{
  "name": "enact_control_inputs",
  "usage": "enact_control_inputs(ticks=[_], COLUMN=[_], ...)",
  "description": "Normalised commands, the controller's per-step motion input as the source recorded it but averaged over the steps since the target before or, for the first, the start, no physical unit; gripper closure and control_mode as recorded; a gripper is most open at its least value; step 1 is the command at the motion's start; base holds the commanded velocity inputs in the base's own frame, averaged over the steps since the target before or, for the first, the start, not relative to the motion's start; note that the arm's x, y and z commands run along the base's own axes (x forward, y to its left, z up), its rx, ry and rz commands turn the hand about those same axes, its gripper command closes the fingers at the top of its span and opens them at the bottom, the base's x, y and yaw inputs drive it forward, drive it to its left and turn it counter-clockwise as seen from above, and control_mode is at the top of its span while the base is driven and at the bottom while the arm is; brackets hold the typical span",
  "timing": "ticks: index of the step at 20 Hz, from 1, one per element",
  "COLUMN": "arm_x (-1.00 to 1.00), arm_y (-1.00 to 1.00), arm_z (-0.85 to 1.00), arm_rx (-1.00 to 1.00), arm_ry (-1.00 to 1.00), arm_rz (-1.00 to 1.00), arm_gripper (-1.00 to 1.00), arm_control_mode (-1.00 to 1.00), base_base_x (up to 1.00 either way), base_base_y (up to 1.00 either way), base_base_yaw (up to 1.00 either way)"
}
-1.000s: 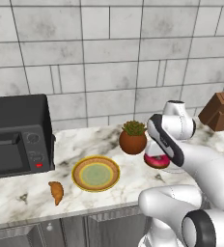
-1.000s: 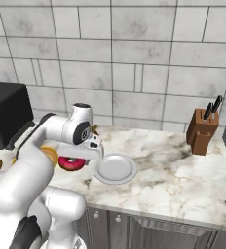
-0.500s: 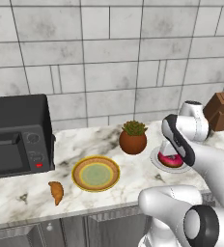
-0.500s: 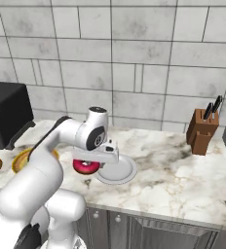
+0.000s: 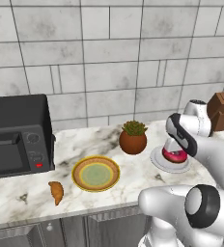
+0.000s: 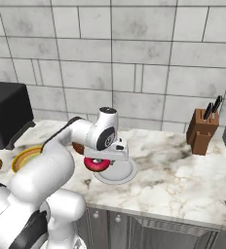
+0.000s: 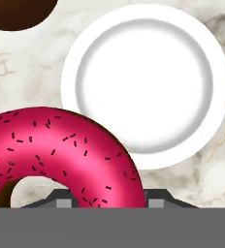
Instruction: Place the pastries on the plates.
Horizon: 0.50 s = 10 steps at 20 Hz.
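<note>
Carrying donut point(image 7: 61, 155) above white plate point(image 7: 146, 82) — gripper point(image 6: 101, 156) clamped on donut rim, held just over plate's near edge, not yet centred. To finish well: shift further over plate's middle, lower until donut rests flat, then release — avoids landing half on the rim. Croissant point(image 5: 56, 191) lying on surface point(image 5: 133, 178) beside yellow-rimmed plate point(image 5: 95, 173), untouched. Plant pot point(image 5: 133, 138) close by, left of white plate and slightly further back; keep clear of it on retreat.
</note>
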Motion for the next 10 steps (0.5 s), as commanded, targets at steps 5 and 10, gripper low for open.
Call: enact_control_inputs(ticks=[5, 10], arm_x=[0.31, 0.15], arm_y=[-0.25, -0.07], arm_z=[-0.11, -0.22], arm_rx=[0.00, 0.00], arm_ry=[-0.01, -0.03], arm_rz=[0.00, 0.00], arm_gripper=[1.00, 1.00], arm_control_mode=[-1.00, -1.00], base_base_x=[0.00, 0.00], base_base_y=[0.00, 0.00], base_base_yaw=[0.00, 0.00])
